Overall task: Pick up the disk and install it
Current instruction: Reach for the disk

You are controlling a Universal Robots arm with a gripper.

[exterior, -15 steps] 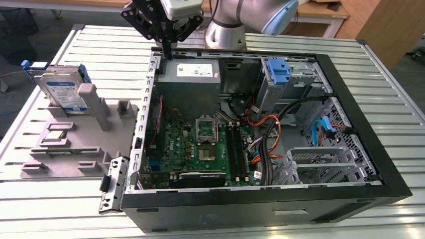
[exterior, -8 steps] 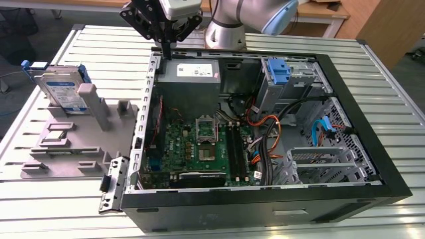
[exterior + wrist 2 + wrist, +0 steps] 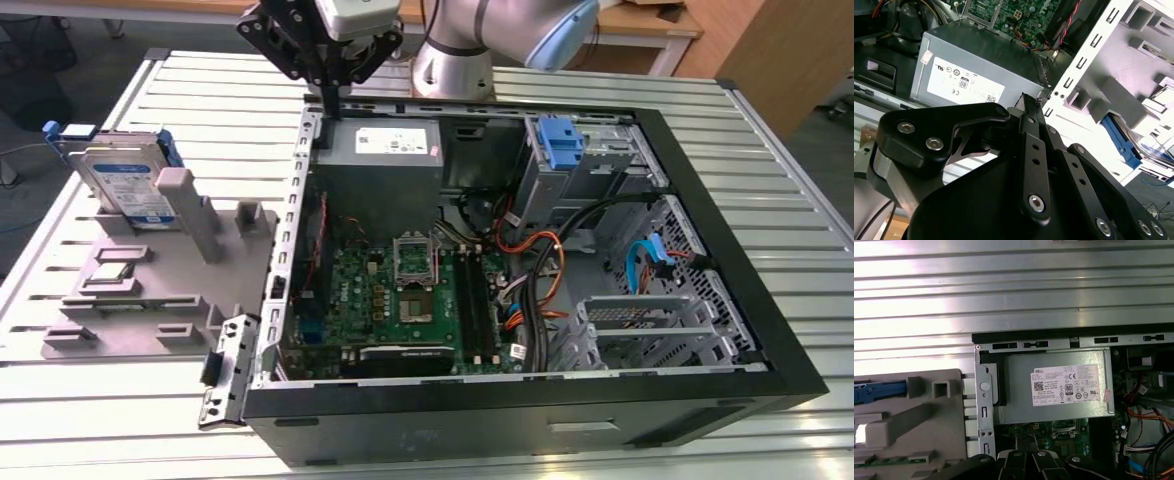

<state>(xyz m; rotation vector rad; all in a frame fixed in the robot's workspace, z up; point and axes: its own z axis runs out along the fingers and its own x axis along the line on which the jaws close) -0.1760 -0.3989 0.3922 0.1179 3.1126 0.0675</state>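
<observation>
The disk [image 3: 124, 182] stands on edge in a slot of the grey fixture [image 3: 147, 290] on the bench [image 3: 767, 150], at the exterior view's left, with nothing touching it. The pick-up is therefore not yet done, and the install lies wholly ahead.

The end effector [image 3: 324, 98] hangs at the top of that frame, over the upper-left corner of the open computer case [image 3: 534, 420] and just beside the power supply [image 3: 387, 150], well apart from the disk. Its fingers look clenched on nothing, tips meeting in the second wrist view, though the angle is steep and a slight gap could hide there.

The case's sheet-metal wall rises between the end effector and the fixture. The fixture's upright posts crowd the disk's near side, while the space above it is open. Inside the case, orange and black cables [image 3: 534, 260] run close to the drive cage [image 3: 641, 320] at lower right, and a blue latch [image 3: 558, 140] stands at upper right.
</observation>
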